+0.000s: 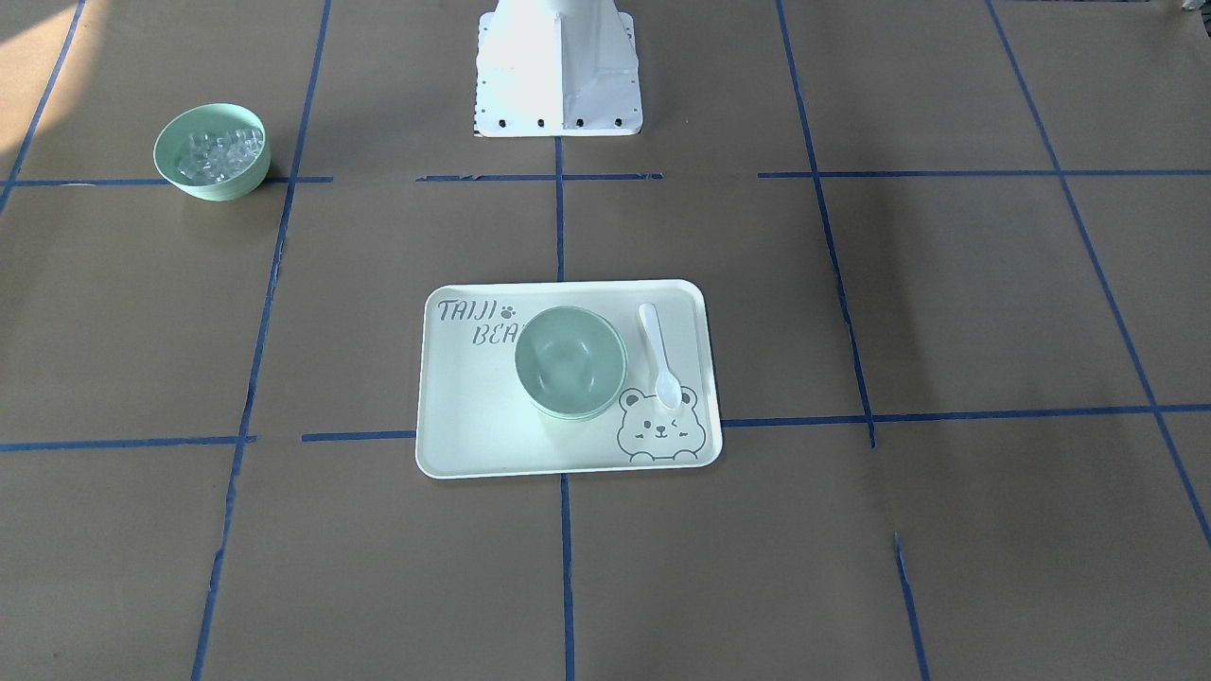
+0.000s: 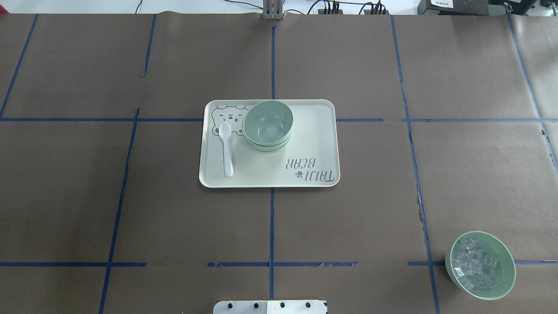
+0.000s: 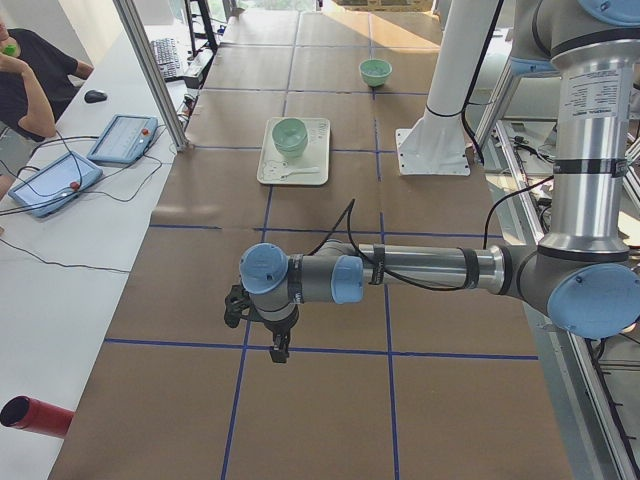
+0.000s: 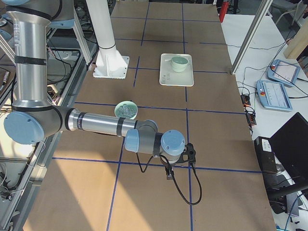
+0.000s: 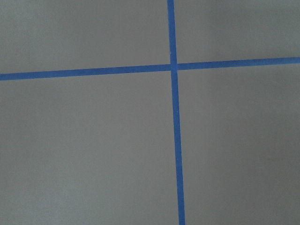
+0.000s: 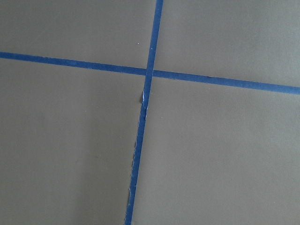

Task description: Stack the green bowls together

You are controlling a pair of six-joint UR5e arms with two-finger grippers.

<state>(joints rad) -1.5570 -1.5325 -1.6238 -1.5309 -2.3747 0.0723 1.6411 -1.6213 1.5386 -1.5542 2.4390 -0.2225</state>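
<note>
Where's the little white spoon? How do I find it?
Look for the pale bear tray in the middle of the brown table. The spoon lies on it beside the stacked green bowls. It is the only long white thing there.

green bowls [image 2: 267,124] nested upright in one stack on the tray [image 2: 314,144].

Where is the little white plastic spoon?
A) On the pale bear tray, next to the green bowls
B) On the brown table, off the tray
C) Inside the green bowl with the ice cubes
A: the small white plastic spoon lies flat on the pale rectangular bear tray, beside the stacked pale green round plastic bowls.
</note>
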